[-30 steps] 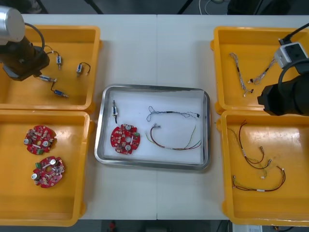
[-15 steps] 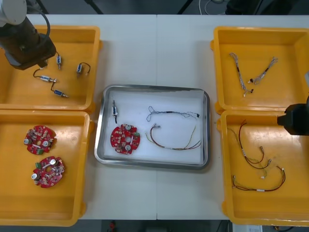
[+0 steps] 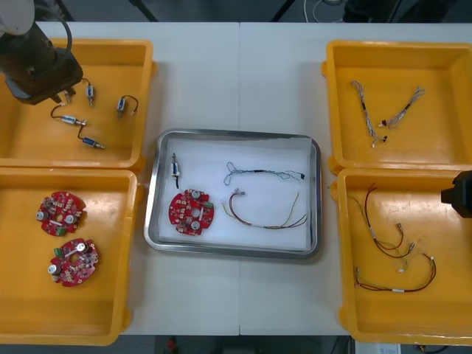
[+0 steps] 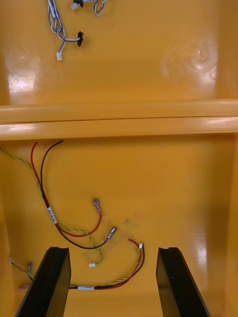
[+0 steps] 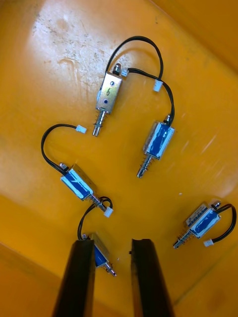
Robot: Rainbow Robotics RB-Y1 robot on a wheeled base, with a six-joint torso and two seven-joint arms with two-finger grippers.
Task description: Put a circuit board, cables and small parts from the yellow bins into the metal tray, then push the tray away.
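The left claw (image 5: 113, 242) is hanging over the far-left yellow bin (image 3: 37, 144). Its fingers (image 5: 79, 277) are standing narrowly apart and gripping nothing. A blue-wrapped small metal part (image 5: 101, 253) is lying on the bin floor just past them, partly behind one finger, and four loose small parts (image 5: 158, 141) are lying farther off.

The right claw (image 4: 116, 282) is hovering over the near-right yellow bin (image 3: 450, 317) with its fingers wide apart and empty. Red, yellow and black cables (image 4: 74, 233) are lying on the floor beneath and beyond them. In the front view the right arm (image 3: 461, 193) is sitting at the right edge.

The metal tray (image 3: 273, 151), white inside, is resting on the worktop (image 3: 236, 74) between the bins. It is carrying a round red circuit board (image 3: 191, 212) in its near-left part and a small metal part (image 3: 175, 168) just beyond the board. A thin dark cable (image 3: 258, 172) and a red and yellow cable (image 3: 265, 223) are lying toward its middle.

Two spare circuit boards (image 3: 60, 212) are lying in the near-left yellow bin (image 3: 103, 310). Blue and white cables (image 3: 365, 107) are lying in the far-right yellow bin (image 3: 442, 140).
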